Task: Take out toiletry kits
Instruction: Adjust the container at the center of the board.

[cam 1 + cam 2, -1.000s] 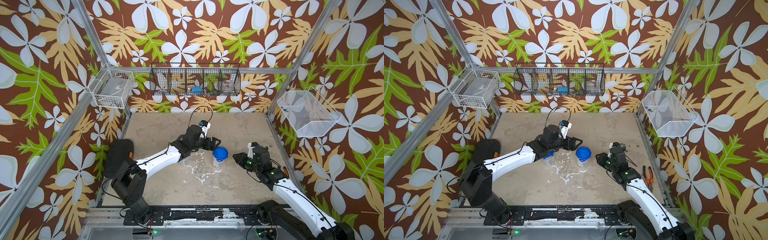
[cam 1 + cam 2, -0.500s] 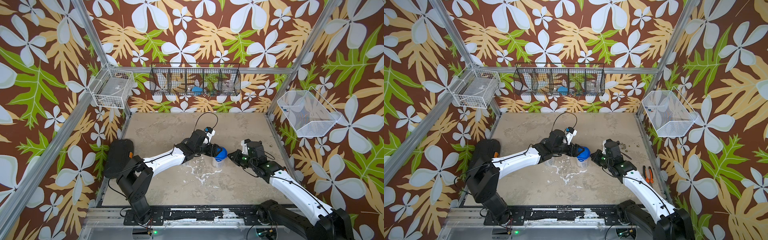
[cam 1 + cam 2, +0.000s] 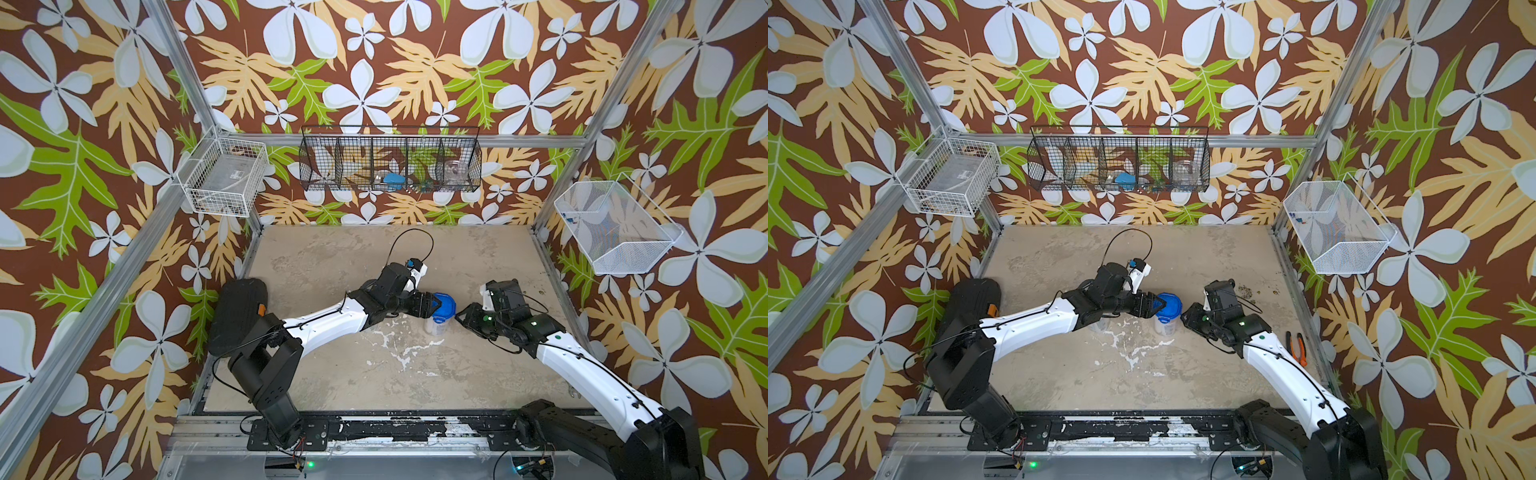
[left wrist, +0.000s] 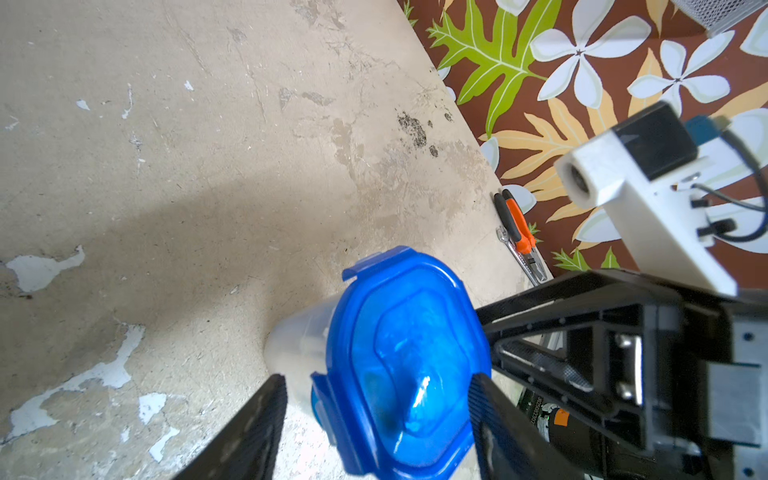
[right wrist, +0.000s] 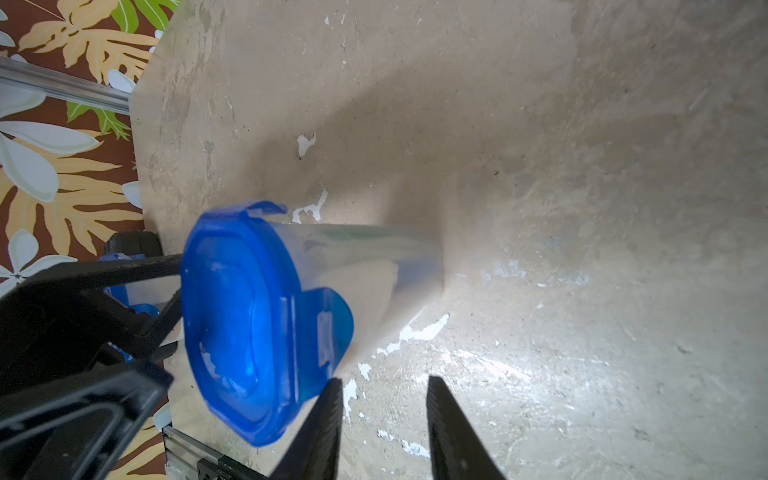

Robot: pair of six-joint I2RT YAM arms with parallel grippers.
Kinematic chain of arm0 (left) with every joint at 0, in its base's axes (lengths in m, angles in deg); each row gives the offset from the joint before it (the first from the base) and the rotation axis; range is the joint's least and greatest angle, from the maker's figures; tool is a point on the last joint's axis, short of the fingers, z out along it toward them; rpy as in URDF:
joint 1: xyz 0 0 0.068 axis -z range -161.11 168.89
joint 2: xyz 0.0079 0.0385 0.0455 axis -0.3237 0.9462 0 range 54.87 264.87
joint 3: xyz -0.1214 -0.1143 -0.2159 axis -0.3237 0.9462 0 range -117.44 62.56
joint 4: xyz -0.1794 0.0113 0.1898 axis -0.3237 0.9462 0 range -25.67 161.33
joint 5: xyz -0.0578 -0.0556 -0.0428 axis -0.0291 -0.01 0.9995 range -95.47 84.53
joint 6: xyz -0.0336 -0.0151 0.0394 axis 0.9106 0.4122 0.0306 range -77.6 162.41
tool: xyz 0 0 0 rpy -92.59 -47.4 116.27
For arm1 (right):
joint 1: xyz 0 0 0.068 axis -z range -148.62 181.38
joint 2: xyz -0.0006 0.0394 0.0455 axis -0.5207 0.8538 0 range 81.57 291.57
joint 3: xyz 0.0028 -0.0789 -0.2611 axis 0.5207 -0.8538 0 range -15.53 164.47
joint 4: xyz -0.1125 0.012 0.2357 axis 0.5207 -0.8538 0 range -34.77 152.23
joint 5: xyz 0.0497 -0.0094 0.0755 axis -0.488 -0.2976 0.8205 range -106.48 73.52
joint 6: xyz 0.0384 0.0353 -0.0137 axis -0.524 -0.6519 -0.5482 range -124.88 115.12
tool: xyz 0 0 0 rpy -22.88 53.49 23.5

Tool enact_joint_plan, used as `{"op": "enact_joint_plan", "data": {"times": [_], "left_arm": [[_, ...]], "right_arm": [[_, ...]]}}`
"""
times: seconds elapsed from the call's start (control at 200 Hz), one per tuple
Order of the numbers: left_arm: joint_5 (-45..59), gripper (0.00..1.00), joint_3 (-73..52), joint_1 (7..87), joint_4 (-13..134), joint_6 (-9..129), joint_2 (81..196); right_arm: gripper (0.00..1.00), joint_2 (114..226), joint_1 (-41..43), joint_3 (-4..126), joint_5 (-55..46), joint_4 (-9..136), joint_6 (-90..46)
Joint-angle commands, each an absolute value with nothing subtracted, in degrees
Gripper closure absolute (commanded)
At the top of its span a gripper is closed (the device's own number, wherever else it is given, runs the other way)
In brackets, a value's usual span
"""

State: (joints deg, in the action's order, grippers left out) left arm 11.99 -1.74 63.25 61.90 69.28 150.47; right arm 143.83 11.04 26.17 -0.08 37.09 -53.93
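Overhead stereo pair, wrist views sharing lid [image 4: 399, 365]

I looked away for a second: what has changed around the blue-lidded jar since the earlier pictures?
The left gripper moved onto the jar; its jaws now straddle the blue lid, though a firm clamp is unclear. The right gripper came in toward the jar's other side and is still moving there, opening and empty. The jar stayed in place, lid on.
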Motion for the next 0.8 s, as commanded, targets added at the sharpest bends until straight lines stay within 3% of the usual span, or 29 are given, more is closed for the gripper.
{"op": "enact_joint_plan", "data": {"times": [0.0, 0.235, 0.555, 0.701, 0.796], "left_arm": [[11.6, 0.28, -2.2, 63.3, 61.8, 69.5, 150.8], [12.1, 0.29, -1.9, 63.8, 62.4, 70.6, 151.9], [8.9, 0.30, -0.9, 64.9, 62.9, 71.9, 151.6], [7.0, 0.31, -1.5, 64.9, 63.7, 72.4, 152.2], [6.6, 0.29, -1.4, 64.9, 63.6, 72.4, 152.1]], "right_arm": [[0.59, 144.9, 11.0, 25.8, 1.3, 38.2, -53.0], [0.55, 149.8, 11.2, 30.0, 0.7, 39.1, -51.4], [0.57, 154.2, 11.4, 33.8, -2.1, 38.8, -49.6], [0.61, 148.8, 11.8, 31.4, -7.4, 38.9, -50.2], [0.59, 140.8, 11.9, 25.4, -8.8, 49.4, -54.4]]}}
